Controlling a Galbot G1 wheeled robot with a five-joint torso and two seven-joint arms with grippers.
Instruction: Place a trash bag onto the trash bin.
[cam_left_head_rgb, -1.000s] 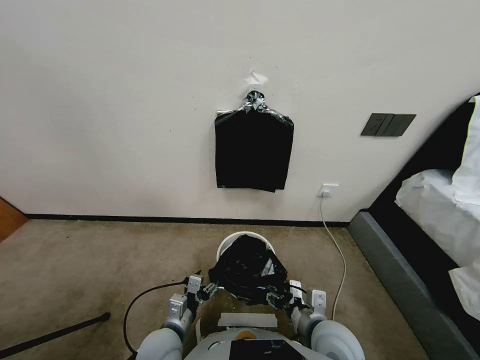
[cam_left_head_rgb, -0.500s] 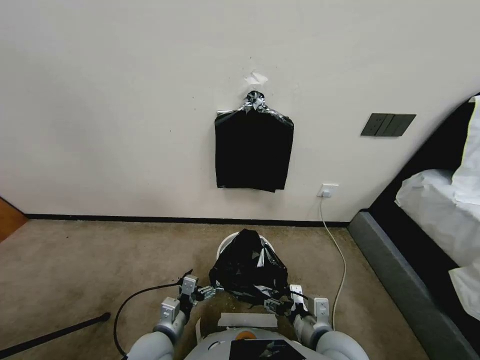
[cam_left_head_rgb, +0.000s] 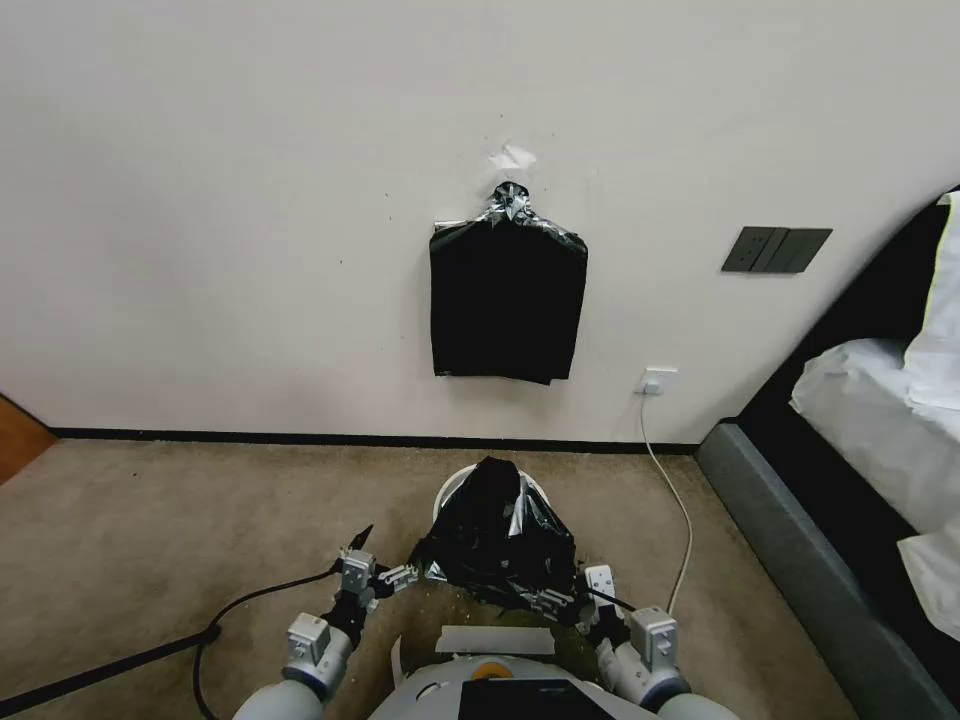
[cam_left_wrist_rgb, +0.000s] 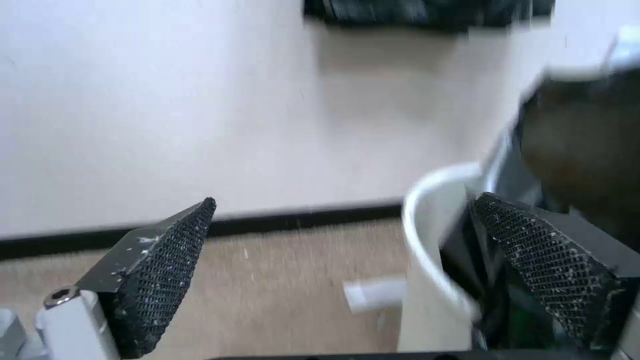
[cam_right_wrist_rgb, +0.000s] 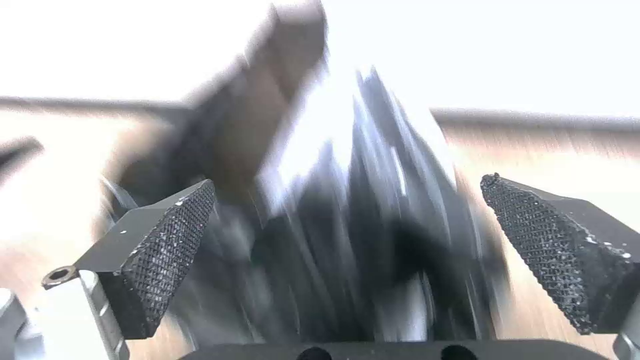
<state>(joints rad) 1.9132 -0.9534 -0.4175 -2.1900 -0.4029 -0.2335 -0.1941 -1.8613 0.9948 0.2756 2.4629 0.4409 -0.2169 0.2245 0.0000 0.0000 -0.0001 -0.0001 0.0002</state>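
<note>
Since a second ago, both arms have been raised and their grippers opened fully, and the bag has been left draped in a peaked heap over the bin.

On the carpet near the far wall, the bin is almost covered, with a strip of white rim seen at its far left. The left gripper is held just left of the bag's near edge, its jaws spread wide with nothing between them; in the left wrist view the rim is seen beside one pad. The right gripper is placed at the bag's near right edge, its jaws likewise apart and empty; crumpled film lies beyond them in the right wrist view.

The bag is judged to be very light, limp and slippery, easily shifted or torn by the pads. It is best taken by a fold at its loose edge, on opposite sides, so the mouth can be pulled down over the rim. A bundle of bags is hung on the wall.
</note>
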